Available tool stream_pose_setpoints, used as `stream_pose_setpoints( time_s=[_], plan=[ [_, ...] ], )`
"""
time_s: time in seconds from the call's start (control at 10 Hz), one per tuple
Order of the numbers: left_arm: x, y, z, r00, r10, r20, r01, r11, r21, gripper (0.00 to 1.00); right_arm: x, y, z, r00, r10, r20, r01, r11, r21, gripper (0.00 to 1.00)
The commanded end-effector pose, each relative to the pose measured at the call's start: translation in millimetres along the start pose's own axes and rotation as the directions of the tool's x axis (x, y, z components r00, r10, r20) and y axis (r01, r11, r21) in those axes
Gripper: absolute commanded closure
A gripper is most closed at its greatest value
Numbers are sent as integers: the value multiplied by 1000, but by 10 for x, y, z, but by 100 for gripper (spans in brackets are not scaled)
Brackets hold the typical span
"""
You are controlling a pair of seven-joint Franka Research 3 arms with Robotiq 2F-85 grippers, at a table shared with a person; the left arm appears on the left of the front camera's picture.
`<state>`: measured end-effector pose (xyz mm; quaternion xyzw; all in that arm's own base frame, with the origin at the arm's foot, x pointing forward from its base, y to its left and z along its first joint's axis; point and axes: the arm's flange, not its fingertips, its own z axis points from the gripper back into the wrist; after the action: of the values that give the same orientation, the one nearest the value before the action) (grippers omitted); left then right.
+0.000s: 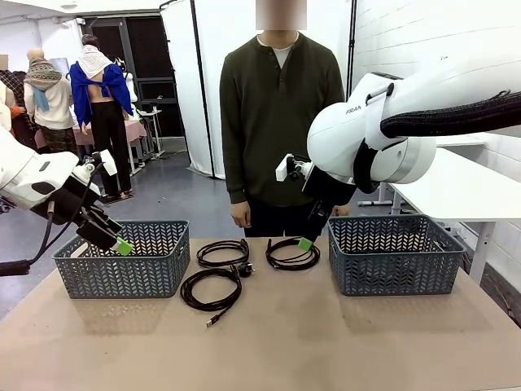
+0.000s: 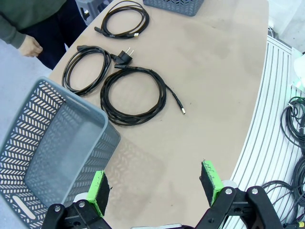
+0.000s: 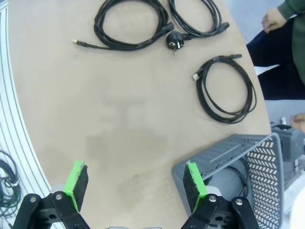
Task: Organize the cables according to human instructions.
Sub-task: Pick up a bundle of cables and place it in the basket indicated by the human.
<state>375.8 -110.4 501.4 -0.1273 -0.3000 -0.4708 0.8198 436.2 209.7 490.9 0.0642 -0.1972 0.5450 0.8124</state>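
Three cables lie coiled on the table between two baskets. The cable with a round mains plug [image 1: 243, 266] [image 2: 122, 57] [image 3: 174, 43] sits a little left of centre. In front of it lies a cable with a small flat plug [image 1: 210, 307] [image 2: 133, 120] [image 3: 128, 46]. The third cable [image 1: 289, 265] [image 2: 143, 21] [image 3: 224, 117] lies to the right. A black cord [image 3: 242, 172] shows inside the right basket. My left gripper [image 1: 119, 243] [image 2: 152, 169] hangs open in front of the left basket. My right gripper [image 1: 307, 241] [image 3: 135, 167] hangs open high above the table, beside the right basket. Neither holds anything.
A grey plastic basket [image 1: 122, 269] [image 2: 52, 143] stands at the left, a matching one [image 1: 395, 265] [image 3: 248, 157] at the right. A person stands at the far edge, hands [image 1: 240, 216] [image 3: 275, 19] down at the sides. The front half of the table is bare.
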Motion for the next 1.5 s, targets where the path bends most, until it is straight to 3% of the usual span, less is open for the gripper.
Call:
stream_pose_setpoints(
  time_s=[0.0,1.4],
  plan=[
    [-40,31,-14,1000,-14,13,14,1000,-15,0,-10,-17,6,1000,-5,-4,5,1000,-7,0],
    [-40,31,-14,1000,-14,13,14,1000,-15,0,-10,-17,6,1000,-5,-4,5,1000,-7,0]
  ],
)
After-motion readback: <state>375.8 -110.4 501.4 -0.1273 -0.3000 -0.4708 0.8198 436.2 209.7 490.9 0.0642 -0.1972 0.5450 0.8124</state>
